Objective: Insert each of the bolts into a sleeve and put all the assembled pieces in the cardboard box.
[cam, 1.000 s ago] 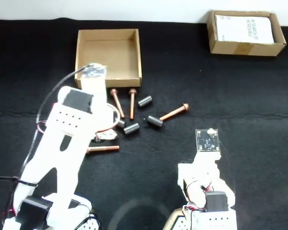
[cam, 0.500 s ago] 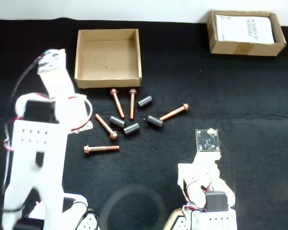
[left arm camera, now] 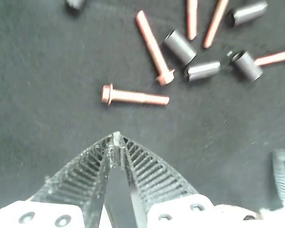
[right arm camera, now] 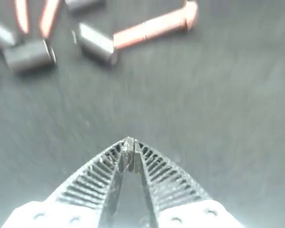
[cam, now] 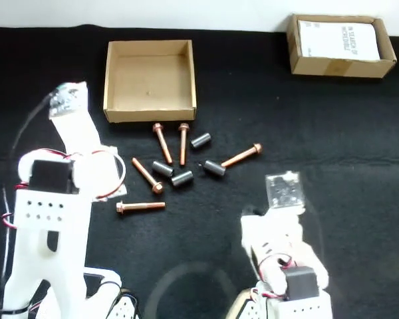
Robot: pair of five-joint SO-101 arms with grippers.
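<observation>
Left tool (left arm camera: 116, 138) pressed together, over the black surface (cam: 359, 153) on the left side, near the lone bolt (cam: 141, 207), which lies flat with its head pointing left. Cardboard box (cam: 149, 114) sits open at the far edge, left of centre. All parts lie loose on the surface just in front of it. The diagonal bolt (cam: 147, 175) has its head at the near end. The third bolt (cam: 161, 141) and fourth bolt (cam: 183, 143) lie side by side, heads toward the box. First sleeve (cam: 162, 168) and second sleeve (cam: 182, 178) lie on their sides between them, close together. Third sleeve (cam: 201, 140) is just right of the fourth bolt. The fourth sleeve (cam: 215, 168) meets the tip of the fifth bolt (cam: 239, 157); can't tell if it's inserted. Right tool (right arm camera: 128, 142) pressed together, over the surface on the near side of that pair. Second box (cam: 339, 68) holding a white sheet sits at the far right.
</observation>
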